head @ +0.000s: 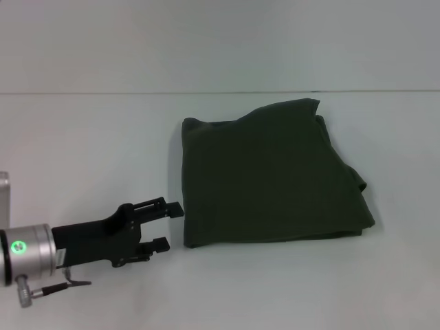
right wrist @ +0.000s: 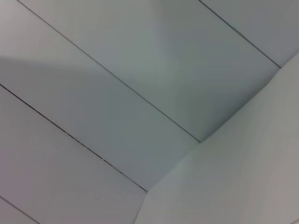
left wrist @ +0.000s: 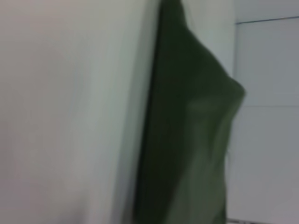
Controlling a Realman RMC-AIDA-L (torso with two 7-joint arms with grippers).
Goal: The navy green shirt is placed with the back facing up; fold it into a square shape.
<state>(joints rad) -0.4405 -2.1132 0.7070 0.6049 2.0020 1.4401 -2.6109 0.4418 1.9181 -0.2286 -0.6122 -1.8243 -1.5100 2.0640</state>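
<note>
The navy green shirt (head: 271,175) lies folded into a rough square on the white table, right of centre in the head view, with its far right corner puckered up. It also shows in the left wrist view (left wrist: 187,135) as a dark green mass. My left gripper (head: 168,225) is open and empty, low over the table just left of the shirt's near left corner, fingers pointing at its edge without touching it. My right gripper is out of view; its wrist view shows only white panels.
The white table (head: 89,144) spreads to the left of and in front of the shirt. A wall rises behind the table's far edge (head: 220,92). Part of my left arm shows at the left edge of the head view.
</note>
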